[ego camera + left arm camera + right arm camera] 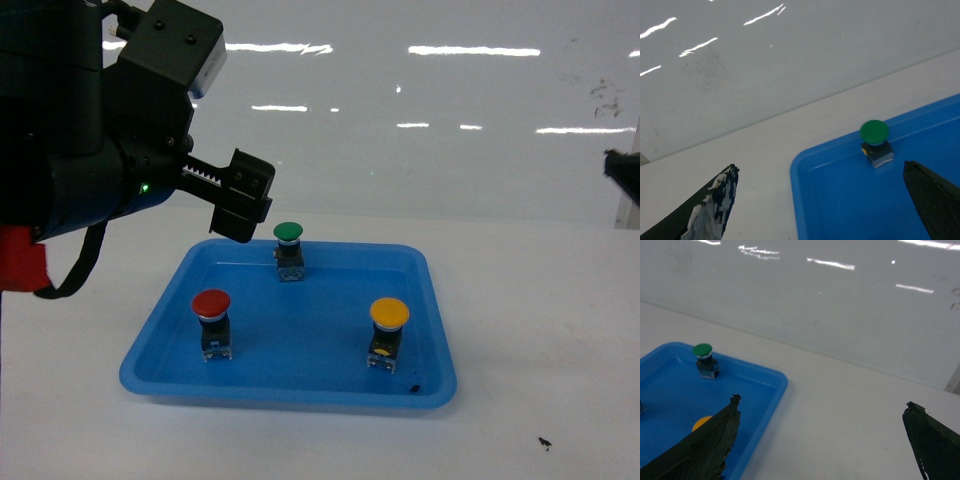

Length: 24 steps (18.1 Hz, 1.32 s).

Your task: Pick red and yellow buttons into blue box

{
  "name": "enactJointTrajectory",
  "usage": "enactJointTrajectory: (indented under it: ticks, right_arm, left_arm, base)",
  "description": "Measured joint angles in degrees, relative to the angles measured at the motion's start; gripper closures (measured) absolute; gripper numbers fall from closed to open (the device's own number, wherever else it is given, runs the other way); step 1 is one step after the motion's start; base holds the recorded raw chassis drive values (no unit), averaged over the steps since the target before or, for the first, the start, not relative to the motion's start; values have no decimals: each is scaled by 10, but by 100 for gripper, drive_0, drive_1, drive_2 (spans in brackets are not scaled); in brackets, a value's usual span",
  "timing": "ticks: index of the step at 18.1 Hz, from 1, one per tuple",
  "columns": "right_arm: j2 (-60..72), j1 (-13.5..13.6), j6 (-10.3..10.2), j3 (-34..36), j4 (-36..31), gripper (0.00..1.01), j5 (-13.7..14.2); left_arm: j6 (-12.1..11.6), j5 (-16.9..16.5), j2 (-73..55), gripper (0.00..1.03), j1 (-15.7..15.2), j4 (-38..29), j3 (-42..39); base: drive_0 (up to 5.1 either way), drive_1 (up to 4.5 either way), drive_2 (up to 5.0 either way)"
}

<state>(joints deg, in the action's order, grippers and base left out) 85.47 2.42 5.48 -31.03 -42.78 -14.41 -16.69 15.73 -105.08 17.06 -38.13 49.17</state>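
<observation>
Two buttons belong to the task, and both stand in the shallow blue tray (160,340), so the task looks done. In the head view the red button (213,322) is upright in the lower left part of the tray and the yellow button (388,331) is upright in the lower right part; they are well apart from each other. A green button (288,249) stands near the far wall of the tray, at the centre of the frame, and it is not wanted. The blue box is this tray, and it shows in all three views. The left gripper (243,205) hangs in the upper left of the head view, above the far left corner of the tray and just beside the green button, touching nothing. In the left wrist view its fingers (712,210) stand wide apart with nothing between them, and only the green button and the tray corner lie below. The right gripper (820,440) is only a dark tip at the right edge of the head view; in its own wrist view its jaws are also spread wide and empty, over bare table (850,405) to the right of the tray. In my judgement no pick or drop remains.
</observation>
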Motion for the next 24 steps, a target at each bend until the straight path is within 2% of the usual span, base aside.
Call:
enactJointTrajectory:
  ticks: [6, 11, 15, 17, 18, 19, 22, 24]
  right_arm:
    - [33, 23, -13, -13, 5, 3, -1]
    - [72, 68, -38, -57, 5, 3, -6]
    - [113, 102, -37, -89, 25, 3, 13]
    - [151, 120, -36, -116, 60, 3, 28]
    - [153, 120, -33, -113, 67, 3, 47]
    - [150, 122, -31, -113, 64, 3, 54]
    - [144, 122, -29, -113, 64, 3, 55]
    - [150, 122, -24, -113, 59, 3, 43]
  left_arm:
    - [-7, 10, -34, 5, -18, 1, 26]
    - [-20, 16, -71, 5, -48, 4, 52]
    - [-24, 10, -93, 5, -63, 4, 80]
    - [-35, 15, -119, 5, -68, 13, 97]
    - [-45, 23, -123, 5, -68, 9, 96]
    - [-49, 25, -123, 5, -68, 5, 95]
    - [-52, 25, -123, 5, -69, 6, 95]
    - [-55, 25, -123, 5, -69, 6, 95]
  base:
    - [0, 0, 0]
    - [0, 0, 0]
    - [0, 0, 0]
    - [0, 0, 0]
    - [0, 0, 0]
    - [0, 0, 0]
    - [0, 0, 0]
    - [0, 0, 0]
